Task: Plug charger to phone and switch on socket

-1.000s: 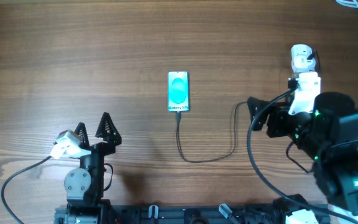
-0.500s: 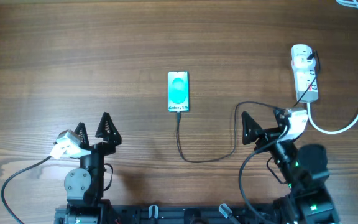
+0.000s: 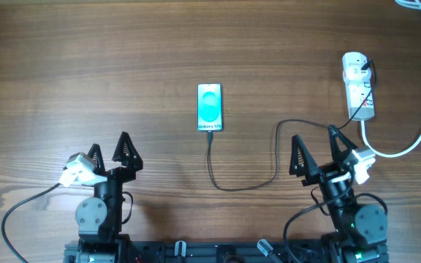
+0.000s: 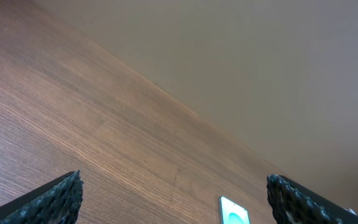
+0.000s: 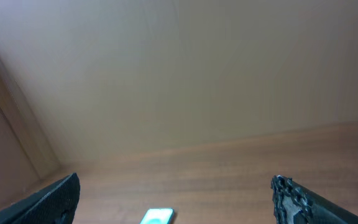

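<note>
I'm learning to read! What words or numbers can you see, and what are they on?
"Galaxy", on the phone, at the lower end of its lit screen; the characters after it are too small to read.
The socket: red marks only, too small to read.
Nothing else carries text.

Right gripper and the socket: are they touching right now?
Apart. The overhead view shows bare table between the right gripper, its fingers spread open, and the socket.

There was one phone (image 3: 210,107) at the table's middle, one black charger (image 3: 276,153) cable, one white socket (image 3: 358,86) strip far right with one white lead (image 3: 415,139), and two grippers: left gripper (image 3: 110,146), right gripper (image 3: 313,136).
</note>
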`<state>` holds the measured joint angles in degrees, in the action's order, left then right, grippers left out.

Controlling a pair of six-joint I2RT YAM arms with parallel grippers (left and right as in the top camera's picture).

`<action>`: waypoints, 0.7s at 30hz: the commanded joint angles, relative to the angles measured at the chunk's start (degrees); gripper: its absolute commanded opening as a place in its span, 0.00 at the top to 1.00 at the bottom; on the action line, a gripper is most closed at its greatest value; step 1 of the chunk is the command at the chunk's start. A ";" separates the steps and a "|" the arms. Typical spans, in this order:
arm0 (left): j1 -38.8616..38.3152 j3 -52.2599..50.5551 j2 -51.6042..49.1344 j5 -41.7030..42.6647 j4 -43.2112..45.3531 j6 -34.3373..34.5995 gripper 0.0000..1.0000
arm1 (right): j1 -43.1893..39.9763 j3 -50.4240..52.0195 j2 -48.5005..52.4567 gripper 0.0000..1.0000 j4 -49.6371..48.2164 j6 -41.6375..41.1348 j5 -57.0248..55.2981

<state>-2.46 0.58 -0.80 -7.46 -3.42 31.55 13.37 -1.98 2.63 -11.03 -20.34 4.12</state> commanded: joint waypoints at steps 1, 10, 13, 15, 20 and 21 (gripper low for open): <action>0.46 -0.26 0.52 -0.13 0.00 -1.31 0.00 | 0.24 1.68 -2.45 0.00 0.83 -0.85 -1.81; 0.46 -0.26 0.52 -0.11 0.00 -1.31 0.00 | 0.24 1.68 -2.45 0.00 9.42 -1.55 -1.79; 0.46 -0.26 0.52 -0.13 0.00 -1.31 0.00 | 0.24 1.68 -2.47 0.00 11.04 -2.16 -1.53; 0.46 -0.26 0.52 -0.13 0.00 -1.31 0.00 | 0.24 1.68 -2.45 0.00 11.02 -2.23 -1.33; 0.46 -0.26 0.52 -0.11 0.00 -1.31 0.00 | 0.24 1.68 -2.45 0.00 10.97 -2.32 -1.38; 0.46 -0.26 0.52 -0.13 0.00 -1.31 0.00 | 0.24 1.68 -2.45 0.00 10.97 -2.32 -1.38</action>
<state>-2.46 0.58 -0.80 -7.46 -3.42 31.55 13.37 -0.36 0.99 0.08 -21.87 3.33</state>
